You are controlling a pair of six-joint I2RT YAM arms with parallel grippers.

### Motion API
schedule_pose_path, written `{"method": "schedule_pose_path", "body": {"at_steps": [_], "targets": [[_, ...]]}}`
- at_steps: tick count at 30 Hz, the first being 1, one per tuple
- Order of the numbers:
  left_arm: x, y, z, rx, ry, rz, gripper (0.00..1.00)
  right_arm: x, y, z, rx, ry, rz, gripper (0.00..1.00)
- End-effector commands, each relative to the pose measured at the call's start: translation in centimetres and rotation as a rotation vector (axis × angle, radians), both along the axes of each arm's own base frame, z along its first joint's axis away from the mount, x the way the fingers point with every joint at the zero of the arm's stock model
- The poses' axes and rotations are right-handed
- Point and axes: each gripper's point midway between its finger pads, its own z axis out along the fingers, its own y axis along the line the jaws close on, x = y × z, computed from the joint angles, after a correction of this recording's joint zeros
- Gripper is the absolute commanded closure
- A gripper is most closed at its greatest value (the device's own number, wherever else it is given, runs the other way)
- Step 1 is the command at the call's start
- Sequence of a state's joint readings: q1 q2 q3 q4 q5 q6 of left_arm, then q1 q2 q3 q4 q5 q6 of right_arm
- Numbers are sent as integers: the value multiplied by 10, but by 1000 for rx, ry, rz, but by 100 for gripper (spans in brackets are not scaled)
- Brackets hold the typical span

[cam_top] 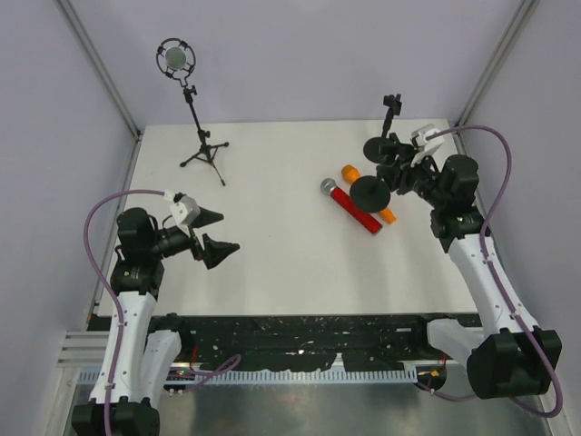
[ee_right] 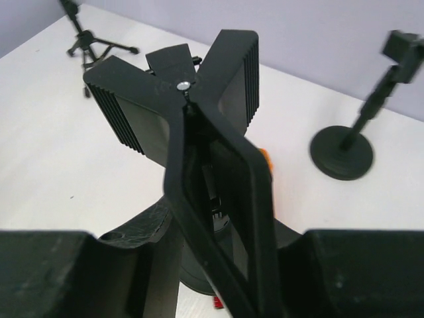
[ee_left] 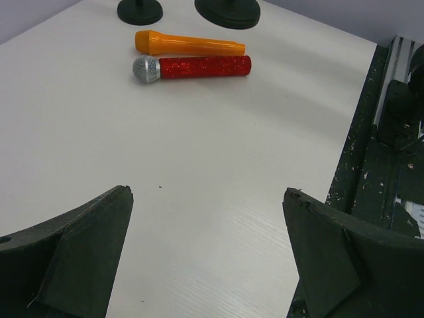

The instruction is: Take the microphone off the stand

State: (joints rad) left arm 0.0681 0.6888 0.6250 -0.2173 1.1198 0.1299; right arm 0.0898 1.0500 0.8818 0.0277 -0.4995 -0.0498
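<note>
Left gripper (cam_top: 229,231) comes first, by the near left corner of the surface (cam_top: 272,282), its fingers spread wide apart. Past the middle, toward the right edge, we see the red microphone (cam_top: 354,208) lying flat on the surface, off any stand, its silver head pointing far-left. Just beside it on the far side lies the orange microphone (ee_left: 192,45), parallel and also flat. Right gripper (ee_right: 235,238) is over that same right side, fingers drawn in on the black clip (ee_right: 199,112) of a round-base stand (cam_top: 368,190). The clip fills the gap between the fingers, so we mark it as pinching the clip. From overhead the base covers the orange microphone's middle; we cannot tell if they touch. Farther on, a second stand (cam_top: 381,145) is upright near the far right corner. Tripod stand (cam_top: 204,150) sits near the far left corner, carrying a ring-mounted microphone (cam_top: 175,59).
</note>
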Motion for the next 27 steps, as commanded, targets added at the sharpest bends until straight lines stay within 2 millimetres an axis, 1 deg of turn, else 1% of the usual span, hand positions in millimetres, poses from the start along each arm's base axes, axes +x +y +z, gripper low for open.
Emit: {"method": "schedule_pose_path", "body": {"at_steps": [1, 2, 5, 6, 7, 8, 9, 10, 11, 12, 13, 14, 15, 16, 17, 18, 19, 27], "targets": [[0, 0, 10, -7, -47, -9, 0, 25, -47, 60, -30, -185, -137, 95], [0, 0, 10, -8, -47, -12, 0, 31, -59, 61, -37, -188, -166, 95], [0, 0, 9, -8, -44, -14, 0, 44, -83, 60, -49, -187, -227, 94], [0, 0, 10, -8, -47, -14, 0, 51, -93, 58, -53, -184, -253, 95], [0, 0, 10, -8, -47, -12, 0, 58, -99, 51, -56, -168, -269, 95], [0, 0, 10, -8, -49, -14, 0, 62, -107, 52, -63, -179, -290, 94], [0, 0, 10, -9, -46, -12, 0, 68, -112, 45, -67, -166, -308, 94], [0, 0, 9, -9, -44, -12, 0, 71, -118, 45, -77, -175, -323, 95], [0, 0, 9, -9, -43, -14, 1, 77, -122, 36, -84, -161, -339, 94], [0, 0, 9, -9, -43, -14, 0, 81, -127, 35, -92, -168, -352, 95], [0, 0, 9, -9, -43, -14, 0, 86, -129, 27, -97, -154, -356, 95], [0, 0, 10, -9, -44, -14, 0, 90, -132, 26, -101, -159, -368, 95], [1, 0, 9, -9, -40, -10, 0, 95, -134, 17, -102, -141, -371, 95], [0, -1, 9, -9, -43, -14, 0, 98, -137, 16, -104, -145, -380, 95], [1, 0, 9, -9, -40, -11, 0, 103, -140, 10, -105, -133, -388, 95], [1, 0, 8, -9, -37, -11, 0, 105, -143, 11, -106, -140, -401, 95], [1, 0, 9, -10, -37, -10, 0, 110, -145, 7, -108, -136, -404, 95], [4, 1, 5, -6, -31, -3, 0, 133, -184, -8, -132, -115, -533, 94]]}}
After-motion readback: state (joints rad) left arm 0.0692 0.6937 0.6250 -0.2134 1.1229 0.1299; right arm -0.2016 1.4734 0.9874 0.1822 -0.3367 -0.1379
